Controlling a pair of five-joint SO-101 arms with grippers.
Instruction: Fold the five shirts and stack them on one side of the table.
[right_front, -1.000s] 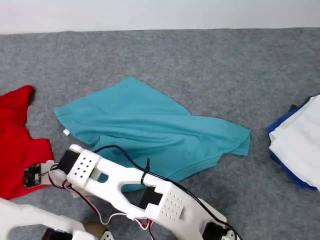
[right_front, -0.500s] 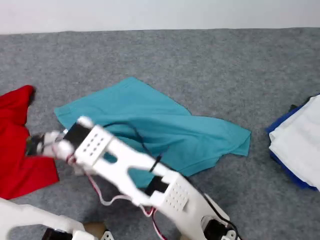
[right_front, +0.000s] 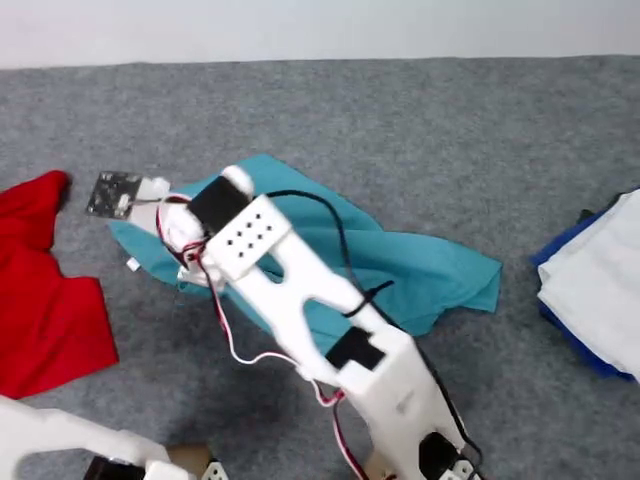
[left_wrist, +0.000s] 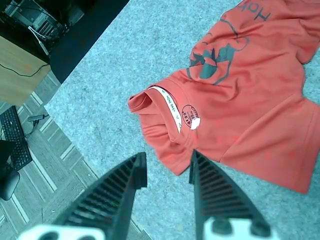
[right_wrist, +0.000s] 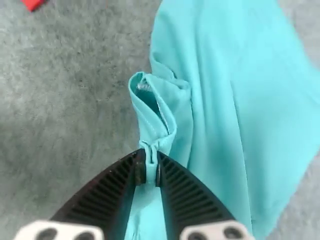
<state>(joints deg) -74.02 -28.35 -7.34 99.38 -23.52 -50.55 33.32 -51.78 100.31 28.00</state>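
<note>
Grey felt table (right_front: 450, 130), teal shirt (right_front: 420, 270), white wall (right_front: 300, 25), tiled floor (left_wrist: 50, 190)

The red shirt (left_wrist: 250, 100) has a dark print (left_wrist: 215, 60) across the chest, with big letters cut off at the picture's edge, so no whole word reads. Its white neck tape (left_wrist: 167, 105) carries tiny lettering, and 1 round label (left_wrist: 190, 115) sits inside the collar, both too small to make out. The teal shirt (right_front: 400, 270) shows 1 small white tag (right_front: 133, 264), nothing legible on it.
</note>
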